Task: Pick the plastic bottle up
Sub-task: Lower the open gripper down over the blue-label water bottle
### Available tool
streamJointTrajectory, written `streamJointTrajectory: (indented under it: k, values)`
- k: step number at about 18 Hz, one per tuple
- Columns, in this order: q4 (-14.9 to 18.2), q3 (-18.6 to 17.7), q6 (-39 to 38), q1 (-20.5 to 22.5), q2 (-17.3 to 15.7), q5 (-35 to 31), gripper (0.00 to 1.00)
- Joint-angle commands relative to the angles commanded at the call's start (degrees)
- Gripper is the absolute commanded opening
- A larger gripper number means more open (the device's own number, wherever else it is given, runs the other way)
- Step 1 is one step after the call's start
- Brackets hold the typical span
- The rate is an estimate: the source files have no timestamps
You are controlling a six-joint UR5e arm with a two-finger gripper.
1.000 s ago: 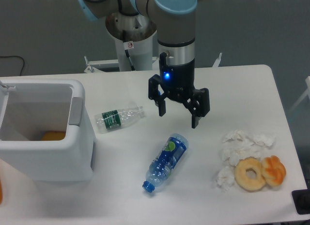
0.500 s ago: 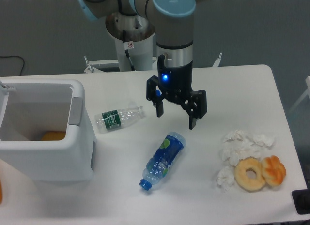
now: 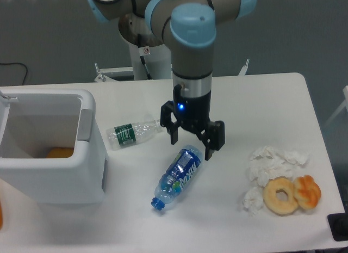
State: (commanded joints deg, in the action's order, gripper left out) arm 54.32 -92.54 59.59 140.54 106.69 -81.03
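Now pincer (image 3: 191, 146) spread wide over plastic bottle (image 3: 177, 177); blue label's white lettering unreadable.

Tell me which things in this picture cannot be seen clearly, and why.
- Label lettering on the plastic bottle: too small to read.
- Orange object in the white bin: mostly hidden by the bin's wall.
- Whether the gripper touches the bottle: cannot tell from this single camera view.
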Motion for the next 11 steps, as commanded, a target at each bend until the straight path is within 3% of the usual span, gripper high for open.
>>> streamJointTrajectory:
  k: [2, 11]
  values:
    - [-0.3, -1.9, 0.1, 0.0, 1.6, 0.1, 1.0]
    - [0.1, -1.9, 0.2, -0.1, 7.0, -0.3, 1.0]
